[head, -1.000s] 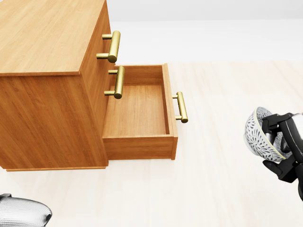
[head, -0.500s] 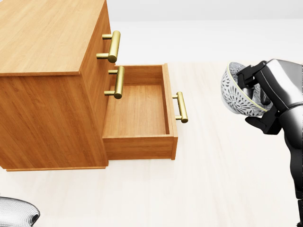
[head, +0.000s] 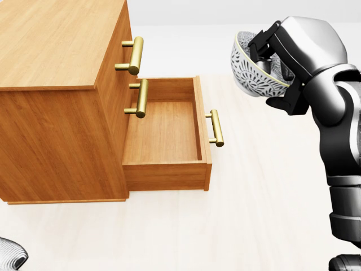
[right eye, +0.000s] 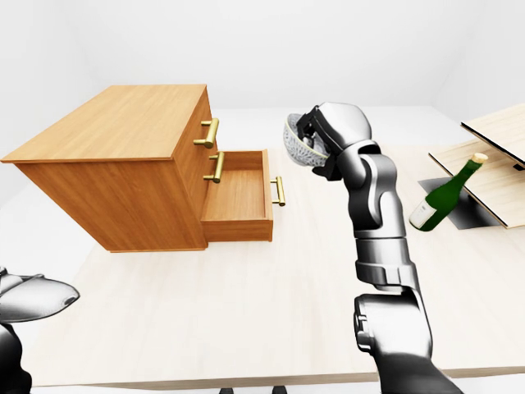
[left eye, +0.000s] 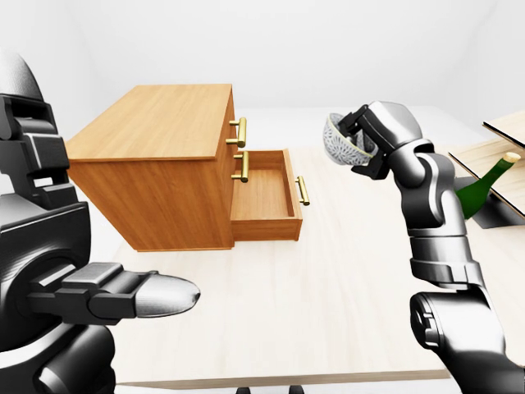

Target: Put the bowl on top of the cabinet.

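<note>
Here, my right hand holds the bowl up in the air, fingers closed over its rim and a black finger hooked inside. The bowl is tipped on its side, its patterned grey-and-white underside turned toward the cabinet and its pale rim toward my palm. In the head view it hangs right of the cabinet and apart from it, above the table and up and to the right of the open drawer. It is not yet on the cabinet's wooden top. The drawer is the lowest of three, pulled out, with a brass handle on its face; the two above it are closed. At the lower left of the left-eye view, my left hand lies low with its fingers stretched out straight, gripping nothing. At the right of the right-eye view, a green bottle leans well apart from the cabinet.
</note>
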You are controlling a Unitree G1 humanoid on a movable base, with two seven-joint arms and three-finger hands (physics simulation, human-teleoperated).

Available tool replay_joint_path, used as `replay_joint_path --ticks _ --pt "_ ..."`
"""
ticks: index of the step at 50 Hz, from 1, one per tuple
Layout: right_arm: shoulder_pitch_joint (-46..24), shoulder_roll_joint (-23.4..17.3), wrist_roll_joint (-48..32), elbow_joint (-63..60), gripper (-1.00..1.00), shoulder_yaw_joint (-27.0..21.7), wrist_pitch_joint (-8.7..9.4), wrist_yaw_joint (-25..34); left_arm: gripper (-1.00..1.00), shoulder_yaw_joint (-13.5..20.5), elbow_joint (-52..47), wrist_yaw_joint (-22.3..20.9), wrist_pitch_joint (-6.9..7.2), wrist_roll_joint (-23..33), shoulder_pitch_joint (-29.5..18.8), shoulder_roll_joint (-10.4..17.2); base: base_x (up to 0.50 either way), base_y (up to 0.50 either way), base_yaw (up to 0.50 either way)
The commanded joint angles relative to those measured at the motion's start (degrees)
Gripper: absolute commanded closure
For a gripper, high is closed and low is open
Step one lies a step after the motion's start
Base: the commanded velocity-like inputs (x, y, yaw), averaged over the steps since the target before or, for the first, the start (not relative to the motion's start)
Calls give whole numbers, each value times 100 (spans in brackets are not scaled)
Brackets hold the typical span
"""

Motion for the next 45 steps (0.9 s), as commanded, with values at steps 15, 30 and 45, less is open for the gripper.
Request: replay_joint_path --ticks 15,30,45 --pt "-1435 609 -401 943 100 450 28 -163 -100 63 0 590 0 -720 -6 520 0 0 0" --pt "-2075 1053 -634 1726 100 672 118 -434 -100 77 0 886 0 -1090 -4 795 0 0 0" --pt "-2497 1296 -782 2283 100 792 136 -650 -100 179 0 999 0 -1306 -4 914 0 0 0"
